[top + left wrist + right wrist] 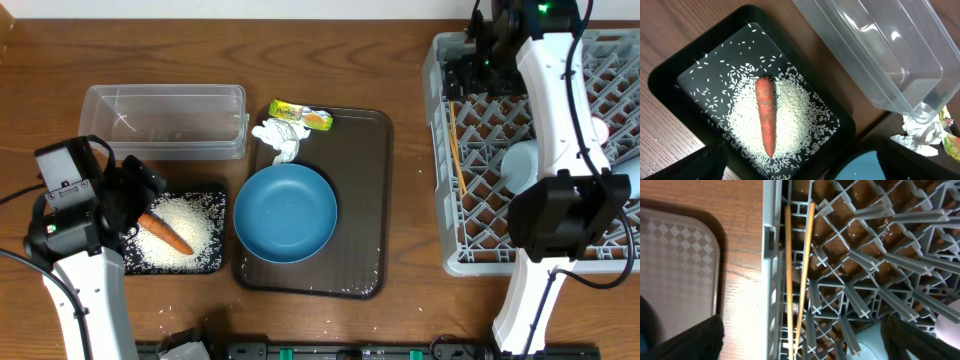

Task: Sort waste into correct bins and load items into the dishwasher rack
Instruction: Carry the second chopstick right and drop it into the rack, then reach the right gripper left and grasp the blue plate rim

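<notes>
The left gripper's jaws are spread wide and empty above the orange carrot, laid on white rice grains in the black tray near the front-left corner of the table. The right gripper's jaws are also held wide, nothing gripped, over the chopsticks lying in the dishwasher rack at the right edge. The tissue and wrapper are seen mid-table.

Light-blue cup half behind the right arm.
</notes>
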